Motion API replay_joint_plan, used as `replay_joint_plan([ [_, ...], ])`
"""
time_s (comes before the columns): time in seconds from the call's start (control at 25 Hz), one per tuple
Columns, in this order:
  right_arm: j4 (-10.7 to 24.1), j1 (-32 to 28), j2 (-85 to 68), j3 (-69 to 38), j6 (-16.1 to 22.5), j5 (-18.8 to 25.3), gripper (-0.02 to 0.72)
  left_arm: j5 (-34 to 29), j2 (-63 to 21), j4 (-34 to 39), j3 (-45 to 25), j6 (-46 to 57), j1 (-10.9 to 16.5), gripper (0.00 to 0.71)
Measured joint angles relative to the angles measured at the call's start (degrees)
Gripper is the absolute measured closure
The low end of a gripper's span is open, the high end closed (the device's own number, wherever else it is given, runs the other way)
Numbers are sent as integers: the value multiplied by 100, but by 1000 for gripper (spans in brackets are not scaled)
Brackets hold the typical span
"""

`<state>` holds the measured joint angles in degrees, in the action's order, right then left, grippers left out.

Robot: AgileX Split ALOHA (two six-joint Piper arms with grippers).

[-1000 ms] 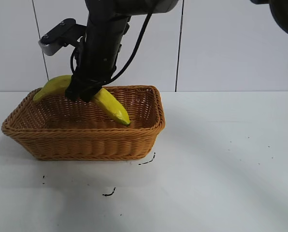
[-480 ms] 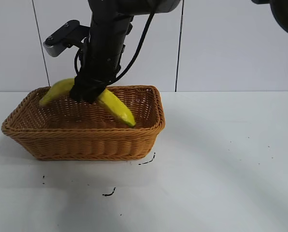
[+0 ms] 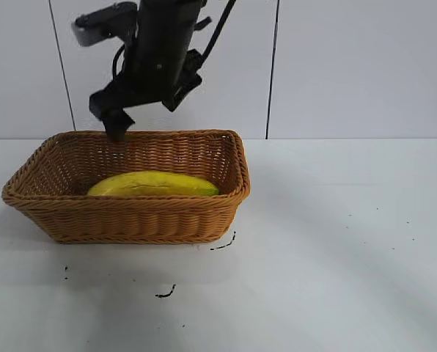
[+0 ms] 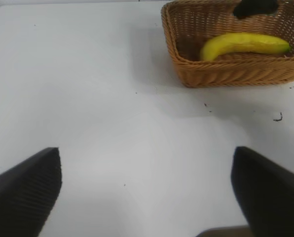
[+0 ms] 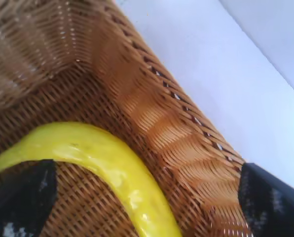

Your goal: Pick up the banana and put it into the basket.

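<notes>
1. The banana [image 3: 154, 183] lies flat on the floor of the basket [image 3: 130, 213], nearer its back wall.
2. My right gripper [image 3: 147, 117] hovers above the basket's back rim, fingers spread wide, holding nothing.
3. My left gripper [image 4: 147, 192] hangs wide open over bare desk [image 3: 336, 249], well apart from the basket.

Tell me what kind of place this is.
Probably a robot lab test bench, not a kitchen: a bare white table against a white panelled wall, with a black robot arm over a wicker basket holding one banana.
</notes>
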<state>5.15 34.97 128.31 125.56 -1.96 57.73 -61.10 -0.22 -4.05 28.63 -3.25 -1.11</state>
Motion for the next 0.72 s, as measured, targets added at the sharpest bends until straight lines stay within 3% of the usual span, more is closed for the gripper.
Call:
replay_joint_plan([
  [0.24,-590,-880,-155,0,57,423,13,0,0,0,0,0,0,17],
  [0.72,-515,-2984,-150,0,114,1109,13,0,0,0,0,0,0,17],
])
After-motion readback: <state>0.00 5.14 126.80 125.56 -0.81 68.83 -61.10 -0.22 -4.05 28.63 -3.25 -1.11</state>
